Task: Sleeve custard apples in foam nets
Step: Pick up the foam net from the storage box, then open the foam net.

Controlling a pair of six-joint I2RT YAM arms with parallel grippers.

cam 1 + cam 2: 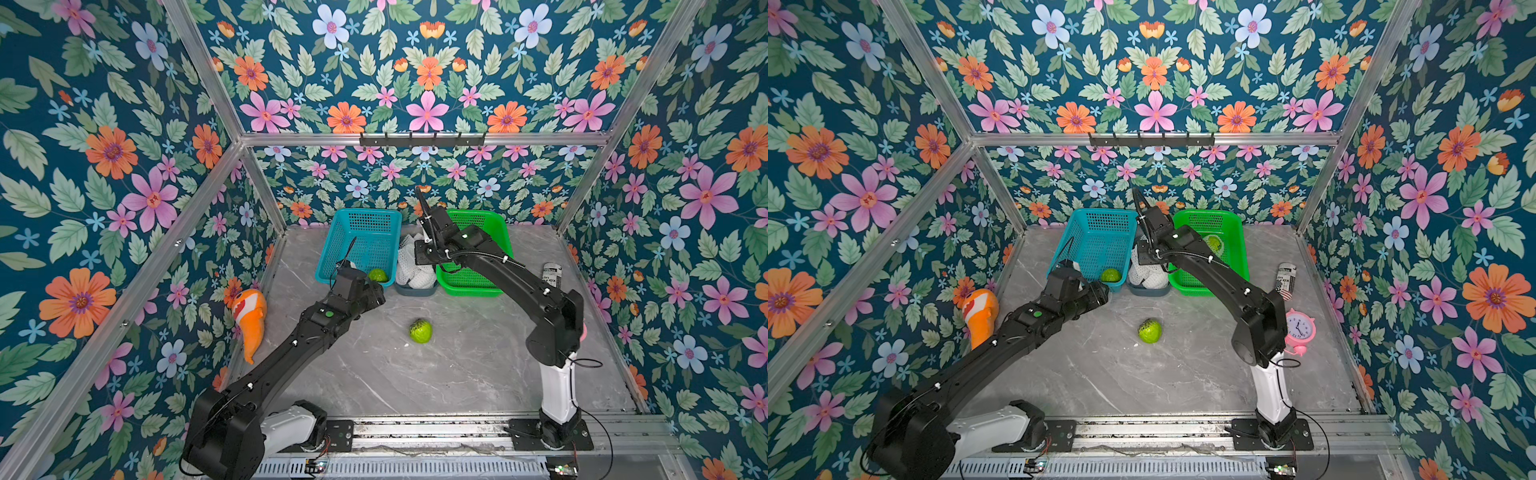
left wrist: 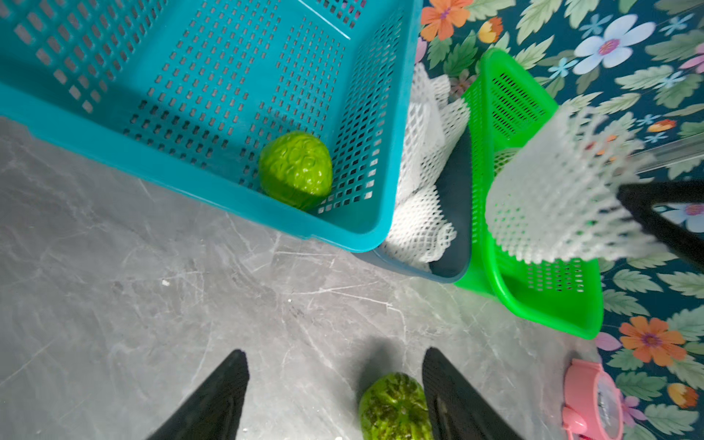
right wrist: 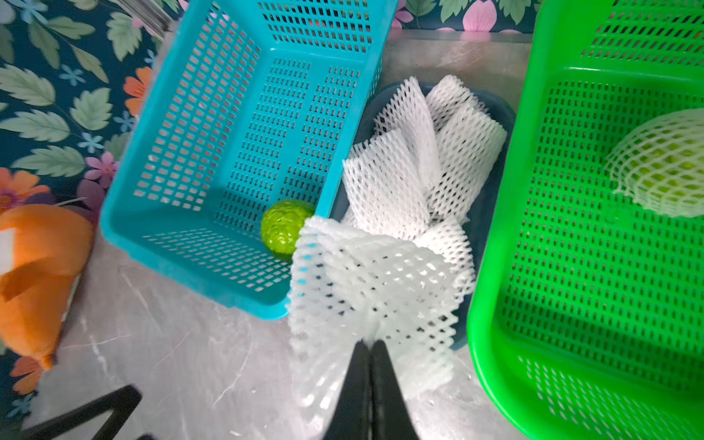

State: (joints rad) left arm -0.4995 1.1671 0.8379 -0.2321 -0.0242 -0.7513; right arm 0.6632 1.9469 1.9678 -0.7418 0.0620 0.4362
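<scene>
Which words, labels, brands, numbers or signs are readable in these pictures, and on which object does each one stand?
"EX": large black letters, apparently a fragment of a longer word, on the black-and-white printed roll; the rest of its print is too blurred to read.
Dial numerals on the pink alarm clock: present, but too small to read.
Nothing else shows any writing.

You've got a blue basket point(image 1: 365, 226) and a green basket point(image 1: 469, 282) far back on the grey table point(image 1: 457, 374), an orange fish toy point(image 1: 251, 320) at the left, and a pink clock point(image 1: 1300, 330) and rolled paper point(image 1: 552, 276) at the right.
</scene>
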